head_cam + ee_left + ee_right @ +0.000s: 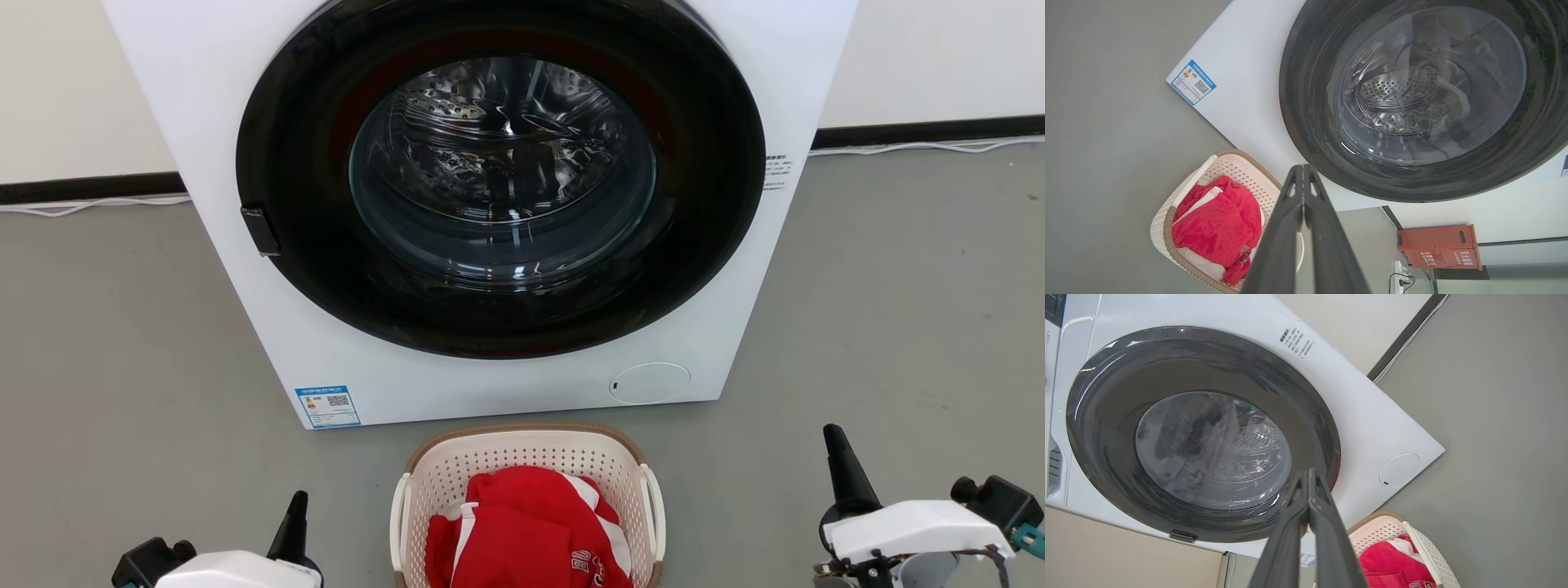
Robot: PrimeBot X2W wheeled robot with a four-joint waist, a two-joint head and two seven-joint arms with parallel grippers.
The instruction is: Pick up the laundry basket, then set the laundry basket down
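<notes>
The laundry basket (522, 457) is cream-white perforated plastic with a brown rim and white side handles. It stands on the grey floor just in front of the washer, at the bottom centre of the head view, and holds red and white clothing (531, 531). It also shows as the laundry basket (1180, 204) in the left wrist view and as the laundry basket (1388, 535) in the right wrist view. My left gripper (299, 500) is shut to the basket's left, apart from it. My right gripper (833, 434) is shut to its right, holding nothing.
A white front-loading washer (490, 367) with a closed round dark door (500, 175) stands right behind the basket. Grey floor (898, 327) spreads on both sides. A wall with a black baseboard and white cable (922, 147) runs behind. An orange box (1439, 247) stands by the wall.
</notes>
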